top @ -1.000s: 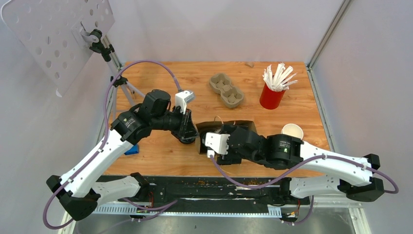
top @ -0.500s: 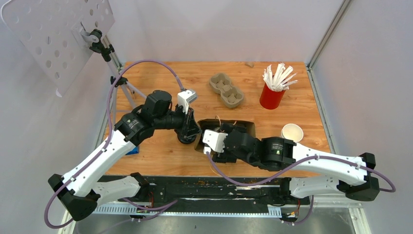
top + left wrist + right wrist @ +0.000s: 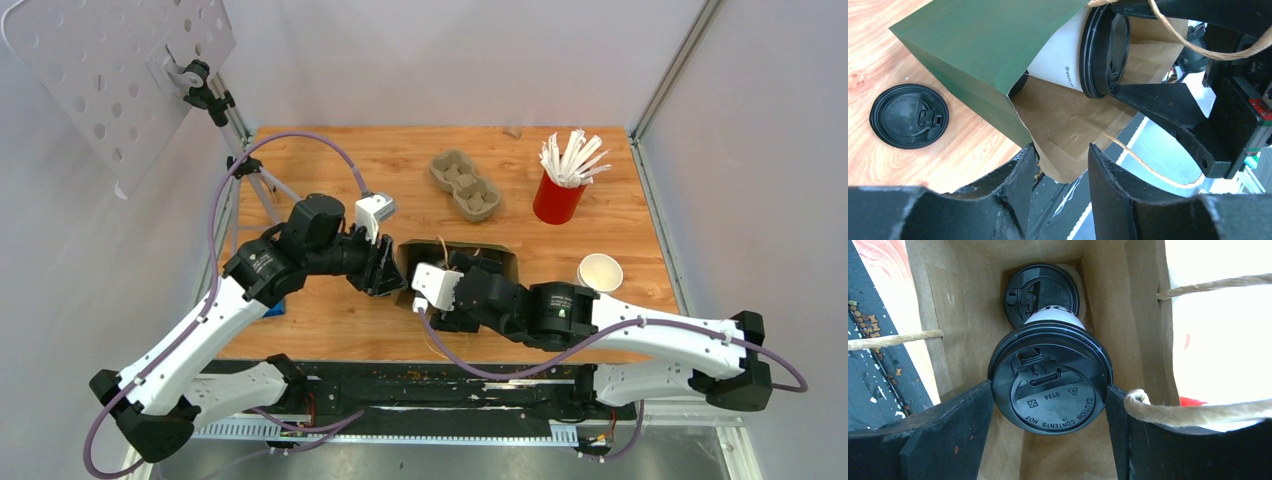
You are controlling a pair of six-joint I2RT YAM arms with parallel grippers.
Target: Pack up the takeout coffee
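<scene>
A paper bag (image 3: 503, 259), dark green outside (image 3: 973, 45) and brown inside (image 3: 1143, 315), sits at the table's middle. In the right wrist view my right gripper (image 3: 1049, 387) is shut on the black lid (image 3: 1050, 390) of one white takeout coffee cup (image 3: 1058, 57) inside the bag's mouth. A second lidded cup (image 3: 1042, 294) sits deeper in the bag. My left gripper (image 3: 1062, 150) is open at the bag's left side, its jaws standing apart around the bag's brown rim (image 3: 1068, 170).
A loose black lid (image 3: 909, 116) lies on the wood beside the bag. An open white cup (image 3: 600, 270) stands to the right. A grey pulp carrier (image 3: 465, 185) and a red cup of stirrers (image 3: 558, 198) are at the back. A tripod with a perforated panel (image 3: 110, 70) stands far left.
My left gripper has opened and drawn slightly left. The right arm has carried the cup slightly leftward inside the bag, and the bag's mouth has shifted slightly left with it.
</scene>
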